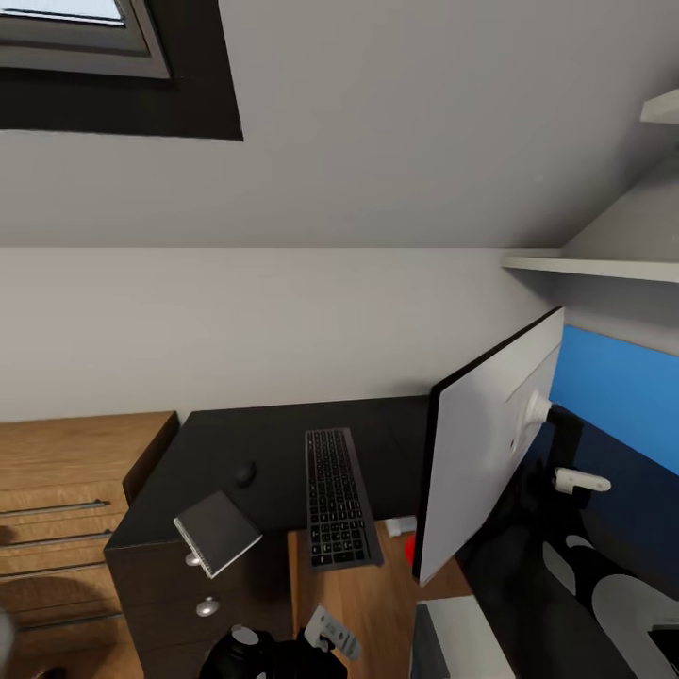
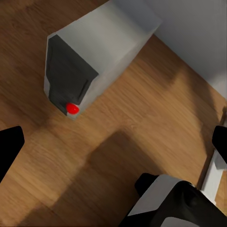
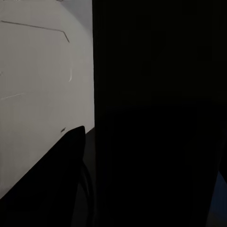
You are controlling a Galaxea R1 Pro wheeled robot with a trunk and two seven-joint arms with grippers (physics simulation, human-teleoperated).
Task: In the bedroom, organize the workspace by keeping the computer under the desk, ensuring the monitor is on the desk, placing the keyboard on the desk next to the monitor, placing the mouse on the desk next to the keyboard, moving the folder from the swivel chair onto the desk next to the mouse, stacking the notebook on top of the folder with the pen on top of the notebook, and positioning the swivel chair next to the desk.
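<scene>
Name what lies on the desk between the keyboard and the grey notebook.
In the head view, the small black mouse sits on the desk between the keyboard and notebook.

On the worktop (image 1: 273, 443), the keyboard (image 1: 336, 497) lay between the mouse (image 1: 245, 473) at left and the monitor (image 1: 486, 443) at right; the notebook (image 1: 218, 532) overhung the front edge.

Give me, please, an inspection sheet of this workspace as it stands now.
Surface: desk, black top.
Job's things: keyboard overhangs the desk's front edge; mouse beside it; notebook juts over the drawer corner; monitor tilted, white back showing; computer on the wood floor.
Clutter: nothing seen.
Grippers: left gripper open, empty; right gripper unclear, its view dark.
Cables: a thin dark one behind the monitor.
Surroundings: wood cabinet, wall shelf, skylight.
</scene>
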